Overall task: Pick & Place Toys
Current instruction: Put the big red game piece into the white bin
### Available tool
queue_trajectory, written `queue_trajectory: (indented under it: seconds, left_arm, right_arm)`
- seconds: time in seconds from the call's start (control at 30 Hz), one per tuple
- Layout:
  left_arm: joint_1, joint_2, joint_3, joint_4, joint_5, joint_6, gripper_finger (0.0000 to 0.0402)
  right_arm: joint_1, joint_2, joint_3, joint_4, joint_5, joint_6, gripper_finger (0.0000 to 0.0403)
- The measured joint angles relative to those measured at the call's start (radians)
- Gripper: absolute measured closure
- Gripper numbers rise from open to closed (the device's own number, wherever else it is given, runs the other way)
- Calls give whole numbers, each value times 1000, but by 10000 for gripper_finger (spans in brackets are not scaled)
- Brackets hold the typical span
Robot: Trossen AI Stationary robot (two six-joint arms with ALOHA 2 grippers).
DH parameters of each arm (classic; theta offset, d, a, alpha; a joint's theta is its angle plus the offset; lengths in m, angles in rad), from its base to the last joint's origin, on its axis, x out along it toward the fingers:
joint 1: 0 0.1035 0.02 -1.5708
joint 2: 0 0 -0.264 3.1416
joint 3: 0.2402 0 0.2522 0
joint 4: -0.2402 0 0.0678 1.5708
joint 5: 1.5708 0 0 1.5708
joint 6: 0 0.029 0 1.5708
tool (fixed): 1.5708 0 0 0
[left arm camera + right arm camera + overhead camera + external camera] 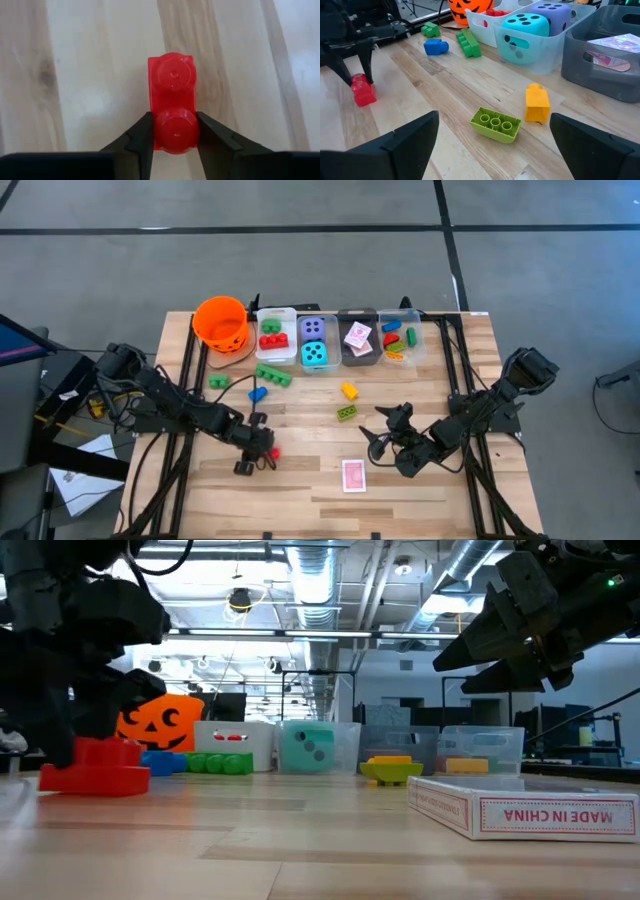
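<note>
The red brick (171, 100) lies flat on the table (300, 480) near its front left, with the left pincer (172, 142) narrowed around 1 end so both fingers touch the near stud; the right pincer (385, 442) hangs wide and empty near the green brick (495, 124). Because the grip sits at the brick's end, not its middle, the brick could pivot or slip out on lifting. The fingertip contact is visible in the left wrist view, so firm closure can be confirmed.
</note>
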Motion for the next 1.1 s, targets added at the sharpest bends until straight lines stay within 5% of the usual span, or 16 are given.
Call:
queue_trajectory:
  seconds: [0.23,0.47,0.87,1.1]
  left_arm:
    - [2,2,-3,136,-122,87,288]
    - [34,2,-3,187,-436,171,286]
    - [260,2,-3,304,-794,386,290]
    - [430,2,-3,464,-834,540,291]
  right_arm:
    - [0,0,0,0,-3,0,29]
    - [0,0,0,0,-2,0,29]
    - [0,0,0,0,-2,0,29]
    - [0,0,0,0,-2,0,29]
